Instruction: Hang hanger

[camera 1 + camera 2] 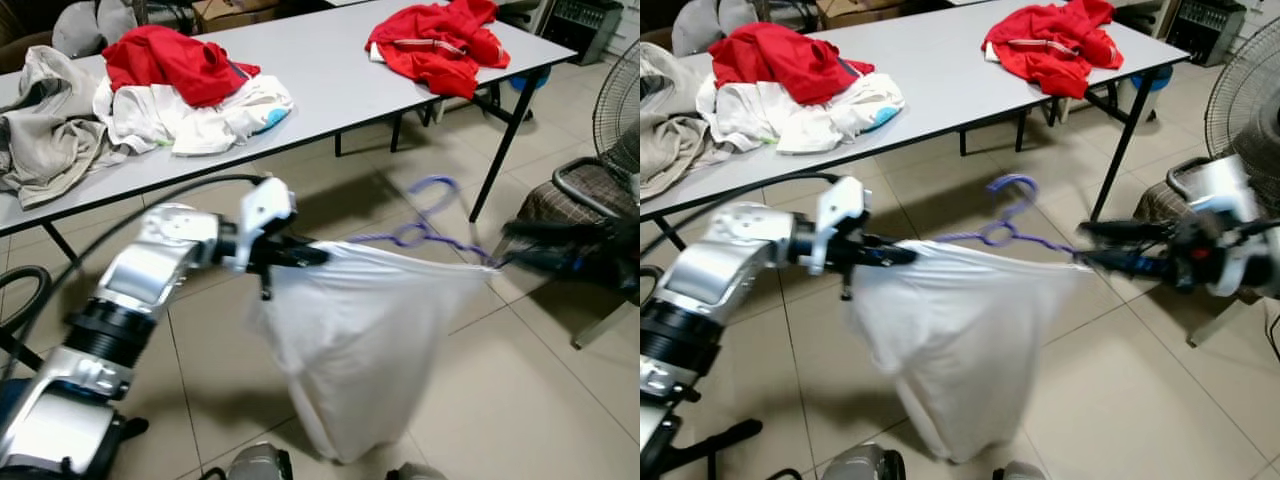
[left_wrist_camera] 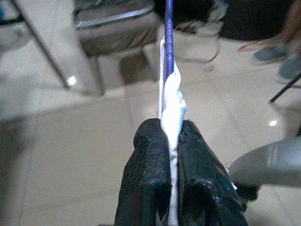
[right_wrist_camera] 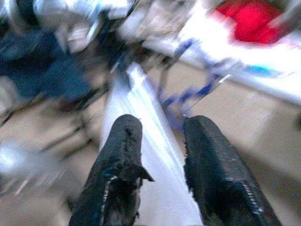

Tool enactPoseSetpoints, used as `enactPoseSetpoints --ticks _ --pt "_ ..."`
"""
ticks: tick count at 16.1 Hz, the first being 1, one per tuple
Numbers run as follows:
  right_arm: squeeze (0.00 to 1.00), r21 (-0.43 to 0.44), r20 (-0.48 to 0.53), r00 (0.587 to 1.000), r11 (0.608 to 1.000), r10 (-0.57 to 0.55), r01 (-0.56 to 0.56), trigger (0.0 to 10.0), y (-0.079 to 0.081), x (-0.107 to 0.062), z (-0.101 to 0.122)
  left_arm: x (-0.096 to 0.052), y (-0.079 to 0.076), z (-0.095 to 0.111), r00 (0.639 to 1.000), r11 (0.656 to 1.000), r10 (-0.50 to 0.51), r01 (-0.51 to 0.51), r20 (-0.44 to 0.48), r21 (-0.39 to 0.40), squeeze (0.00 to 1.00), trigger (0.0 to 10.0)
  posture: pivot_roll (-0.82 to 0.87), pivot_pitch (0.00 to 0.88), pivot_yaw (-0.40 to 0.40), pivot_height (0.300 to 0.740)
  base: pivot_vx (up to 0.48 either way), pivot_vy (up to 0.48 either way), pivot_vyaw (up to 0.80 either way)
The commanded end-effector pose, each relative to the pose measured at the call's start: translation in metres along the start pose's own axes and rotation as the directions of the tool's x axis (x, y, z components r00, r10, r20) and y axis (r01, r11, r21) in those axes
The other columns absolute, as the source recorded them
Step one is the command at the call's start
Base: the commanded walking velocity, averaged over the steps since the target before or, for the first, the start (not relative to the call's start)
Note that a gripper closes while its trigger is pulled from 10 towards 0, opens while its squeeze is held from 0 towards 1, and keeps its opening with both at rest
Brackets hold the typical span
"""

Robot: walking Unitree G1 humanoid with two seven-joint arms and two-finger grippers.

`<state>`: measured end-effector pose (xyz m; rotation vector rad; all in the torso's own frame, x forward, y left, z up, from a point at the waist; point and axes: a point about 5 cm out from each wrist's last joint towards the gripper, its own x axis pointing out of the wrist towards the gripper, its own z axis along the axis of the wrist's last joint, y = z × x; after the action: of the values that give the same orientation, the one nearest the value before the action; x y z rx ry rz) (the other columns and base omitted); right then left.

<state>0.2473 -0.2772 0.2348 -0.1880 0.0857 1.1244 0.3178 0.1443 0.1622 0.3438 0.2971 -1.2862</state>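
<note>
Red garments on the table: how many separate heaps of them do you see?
2. One red heap lies on top of pale clothes at the table's left part; the other red heap lies alone near its right end. More may be hidden underneath.

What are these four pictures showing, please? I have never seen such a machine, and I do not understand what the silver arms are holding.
This is a walking humanoid robot with two silver arms. The two wide pictures come from cameras in its head, looking down. The two close pictures come from cameras on its wrists, looking along the black fingers.

The left gripper is shut on one shoulder of a white shirt, which hangs on a purple hanger. The right gripper is at the other shoulder, its fingers on either side of the cloth; that wrist view is blurred.

Behind stands a grey table with a red garment, another red garment and pale clothes. The floor is tiled.
</note>
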Motion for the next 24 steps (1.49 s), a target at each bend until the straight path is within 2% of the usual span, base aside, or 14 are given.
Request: enactPoseSetpoints --ticks 1,4,5,6,8,10,12,13,14,16,19,20,24 --pt "1.0 -0.015 0.033 0.998 0.999 -0.049 0.049 10.0 0.002 -0.004 0.006 -0.007 0.003 0.001 0.999 0.999 0.031 -0.031 0.025 0.01 0.0 0.0 -0.16 0.0 0.096 0.74 0.0 0.0 0.0" --pt "1.0 0.012 -0.037 0.992 0.992 -0.123 0.123 10.0 0.008 -0.004 -0.008 -0.005 0.007 0.003 0.996 0.997 0.07 -0.071 0.063 0.021 0.0 0.0 -0.16 0.0 0.096 0.74 0.0 0.0 0.0" --pt "1.0 0.003 -0.079 0.978 0.981 -0.193 0.194 10.0 0.01 -0.002 -0.018 -0.004 0.011 0.005 0.988 0.994 0.109 -0.109 0.106 0.001 0.0 0.0 -0.17 0.0 0.099 0.74 0.0 0.0 0.0" --pt "1.0 -0.015 -0.104 0.949 0.954 -0.299 0.299 10.0 0.008 0.003 -0.027 -0.004 0.014 0.008 0.976 0.989 0.146 -0.143 0.163 -0.032 0.0 0.0 -0.18 0.0 0.101 0.74 0.0 0.0 0.0" --pt "1.0 -0.142 -0.153 0.886 0.897 -0.438 0.419 10.0 0.007 0.017 -0.044 -0.003 0.013 0.012 0.958 0.987 0.151 -0.133 0.243 -0.088 0.0 0.0 -0.18 0.0 0.11 0.74 0.0 0.0 0.0" --pt "1.0 -0.161 -0.141 0.892 0.899 -0.43 0.408 10.0 0.013 0.028 -0.048 -0.001 0.006 0.01 0.964 0.994 0.09 -0.072 0.249 -0.078 0.0 0.0 -0.19 0.0 0.115 0.74 0.0 0.0 0.0" --pt "1.0 -0.222 -0.187 0.899 0.909 -0.396 0.354 10.0 0.015 0.027 -0.048 -0.001 0.003 0.009 0.973 0.998 0.032 -0.021 0.227 -0.051 0.0 0.0 -0.19 0.0 0.117 0.74 0.0 0.0 0.0" --pt "0.96 -0.25 -0.228 0.908 0.923 -0.351 0.294 10.0 0.017 0.024 -0.049 -0.001 0.003 0.01 0.976 1.0 0.014 -0.009 0.217 -0.025 0.0 0.0 -0.19 0.0 0.117 0.74 0.0 0.0 0.0" --pt "0.0 -0.274 -0.263 0.915 0.933 -0.307 0.234 10.0 0.018 0.023 -0.049 -0.001 0.003 0.013 0.977 1.0 -0.006 0.006 0.212 0.001 0.0 0.0 -0.19 0.0 0.116 0.74 0.0 0.0 0.0" --pt "0.0 -0.291 -0.31 0.922 0.946 -0.233 0.141 10.0 0.018 0.026 -0.049 0.001 0.001 0.018 0.979 0.999 -0.043 0.035 0.199 0.04 0.0 0.0 -0.19 0.0 0.11 0.74 0.0 0.0 0.0" --pt "0.0 -0.261 -0.376 0.918 0.965 -0.127 0.027 10.0 0.02 0.032 -0.053 0.005 -0.001 0.024 0.976 0.995 -0.085 0.071 0.202 0.076 0.0 0.0 -0.19 0.0 0.106 0.74 0.0 0.0 0.0" --pt "0.0 -0.292 -0.389 0.912 0.956 -0.131 0.013 10.0 0.012 0.035 -0.053 0.007 -0.004 0.029 0.972 0.989 -0.12 0.101 0.2 0.105 0.0 0.0 -0.18 0.0 0.102 0.74 0.0 0.0 0.0" --pt "0.0 -0.34 -0.375 0.918 0.94 -0.131 -0.005 10.0 0.002 0.04 -0.043 0.008 -0.005 0.03 0.972 0.984 -0.148 0.126 0.18 0.129 0.0 0.0 -0.18 0.0 0.094 0.74 0.0 0.0 0.0"
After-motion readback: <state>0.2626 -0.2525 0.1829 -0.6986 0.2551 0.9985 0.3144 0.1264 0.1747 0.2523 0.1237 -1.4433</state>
